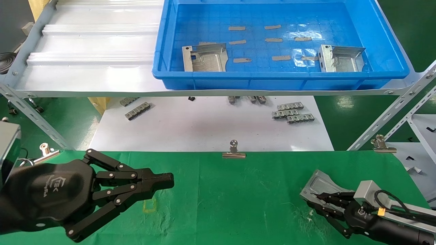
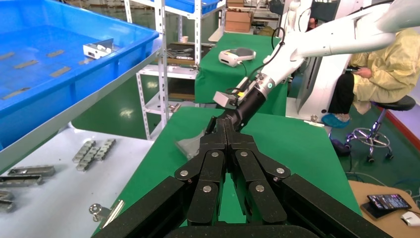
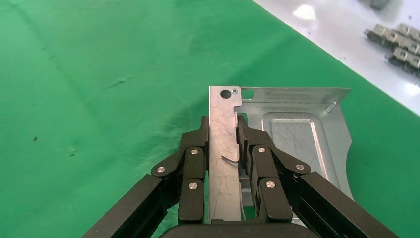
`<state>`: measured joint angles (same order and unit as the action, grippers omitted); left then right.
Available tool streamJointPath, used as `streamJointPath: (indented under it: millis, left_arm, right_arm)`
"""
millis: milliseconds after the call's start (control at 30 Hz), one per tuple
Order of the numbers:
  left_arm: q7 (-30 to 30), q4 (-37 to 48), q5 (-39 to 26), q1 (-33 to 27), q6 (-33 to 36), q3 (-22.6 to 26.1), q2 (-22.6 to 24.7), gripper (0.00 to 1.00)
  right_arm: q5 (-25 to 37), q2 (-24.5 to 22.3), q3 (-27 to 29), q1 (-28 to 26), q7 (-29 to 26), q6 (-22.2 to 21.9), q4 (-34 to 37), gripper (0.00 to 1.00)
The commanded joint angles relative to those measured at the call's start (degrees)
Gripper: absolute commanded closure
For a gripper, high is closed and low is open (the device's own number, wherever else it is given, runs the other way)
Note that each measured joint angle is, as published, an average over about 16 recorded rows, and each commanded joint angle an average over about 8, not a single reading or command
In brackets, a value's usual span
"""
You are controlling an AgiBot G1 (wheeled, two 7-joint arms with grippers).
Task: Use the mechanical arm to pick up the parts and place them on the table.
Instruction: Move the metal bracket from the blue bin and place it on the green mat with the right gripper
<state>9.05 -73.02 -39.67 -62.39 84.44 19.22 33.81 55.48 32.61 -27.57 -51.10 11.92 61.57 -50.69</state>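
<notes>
A folded sheet-metal bracket (image 3: 277,129) is pinched by its upright side wall in the right gripper (image 3: 224,148), low over the wrinkled green table (image 1: 238,204). The left gripper (image 1: 163,182) is held pressed together above the same cloth.

Item count: brackets, strips, clips, crate.

Three silver brackets: two inside the blue crate (image 1: 163,64), one (image 1: 205,58) toward its left end and one (image 1: 340,58) toward its right end; the third (image 1: 318,186) is held outside the crate over the green table (image 1: 221,204). One blue crate. Three silver binder clips: centre (image 1: 234,151), right (image 1: 381,144), left (image 1: 46,152). Grey ridged strips on the white sheet (image 1: 204,132): two (image 1: 136,107) at left, three at centre, three (image 1: 293,112) at right.
</notes>
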Motion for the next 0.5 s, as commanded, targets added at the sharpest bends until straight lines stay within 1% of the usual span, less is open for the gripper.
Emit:
streamJointPath:
  millis: [33,133,233,367,500]
  left_arm:
    - [0.0,0.0,0.0,0.0,0.0,0.0,0.0,1.0]
    - [0.0,0.0,0.0,0.0,0.0,0.0,0.0,1.0]
    - [0.0,0.0,0.0,0.0,0.0,0.0,0.0,1.0]
    - [0.0,0.0,0.0,0.0,0.0,0.0,0.0,1.0]
    - [0.0,0.0,0.0,0.0,0.0,0.0,0.0,1.0]
  right_arm:
    - [-0.1,-0.7,0.2,1.5,-0.1,-1.4,-2.9,1.0]
    - [2.1,-1.8,-0.5,-0.1,0.7,-0.3,-4.4,1.0]
    - [5.1,-2.4,-1.7,-2.9,1.2,2.1,-4.4,1.0]
    - [9.6,-2.0,-3.7,-7.6,1.9,5.5,-2.1,1.0]
    - [12.8,-0.6,-5.0,-11.8,3.4,7.8,2.1,1.0]
